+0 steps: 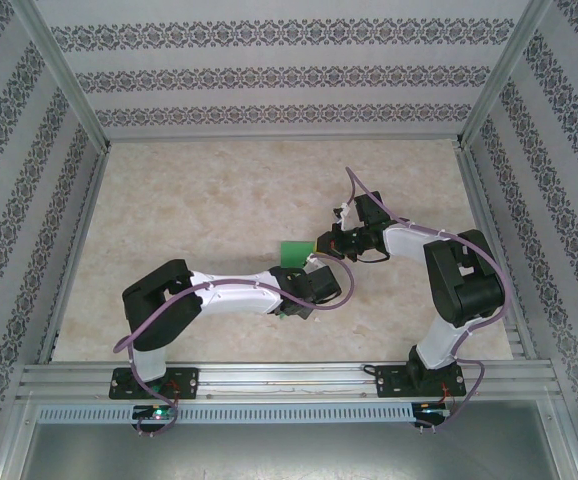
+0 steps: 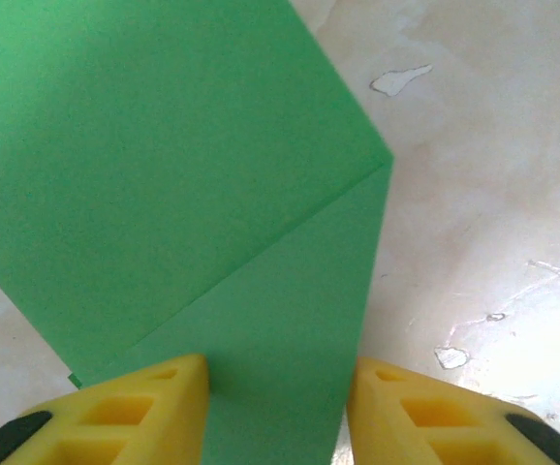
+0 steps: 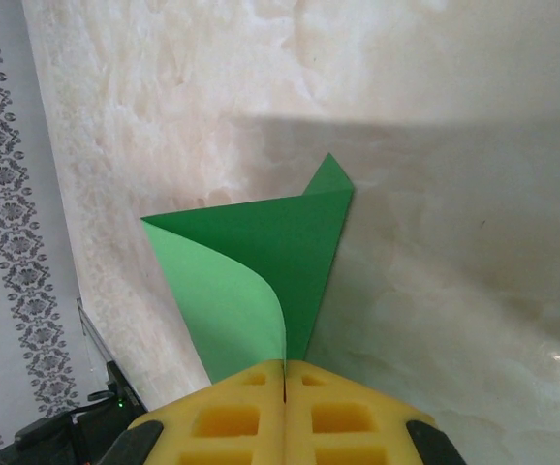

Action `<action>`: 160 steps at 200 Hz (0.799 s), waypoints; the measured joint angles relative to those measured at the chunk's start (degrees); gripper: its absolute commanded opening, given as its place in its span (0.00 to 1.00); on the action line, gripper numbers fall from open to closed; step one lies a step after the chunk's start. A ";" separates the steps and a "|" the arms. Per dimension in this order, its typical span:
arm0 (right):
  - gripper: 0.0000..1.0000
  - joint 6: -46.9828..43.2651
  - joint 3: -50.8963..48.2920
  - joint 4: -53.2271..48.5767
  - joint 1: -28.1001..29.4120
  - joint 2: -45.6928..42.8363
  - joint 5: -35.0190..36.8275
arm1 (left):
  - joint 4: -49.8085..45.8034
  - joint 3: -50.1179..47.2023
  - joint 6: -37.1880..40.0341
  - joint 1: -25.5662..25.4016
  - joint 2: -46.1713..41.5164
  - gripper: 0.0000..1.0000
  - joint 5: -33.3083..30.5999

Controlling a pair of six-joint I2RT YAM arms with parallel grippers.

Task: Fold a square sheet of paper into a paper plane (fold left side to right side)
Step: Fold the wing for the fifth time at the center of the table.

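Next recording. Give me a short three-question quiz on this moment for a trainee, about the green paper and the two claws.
1. True or false: the right claw is shut on an edge of the thin bright green sheet of paper.
2. Pick one. The left claw has its yellow fingers: A) pressed together; B) apart, with green paper between them; C) gripping a pencil.
3. Short answer: what surface lies under the paper?

Key: 1 true; 2 B; 3 the beige marble-patterned table.
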 measured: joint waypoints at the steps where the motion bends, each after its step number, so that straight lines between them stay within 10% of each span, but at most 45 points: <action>1: 0.00 0.00 0.00 0.00 0.00 0.00 0.00 | -0.02 0.00 0.00 0.00 0.02 0.36 0.00; 100: 0.01 0.00 0.00 -0.07 0.00 0.42 1.07 | -0.46 0.00 -1.77 0.00 0.28 0.10 -1.42; 160: 0.34 -1.09 -0.11 -0.81 -0.94 -0.66 2.38 | -0.37 -1.36 -3.37 0.07 -0.59 0.00 -2.47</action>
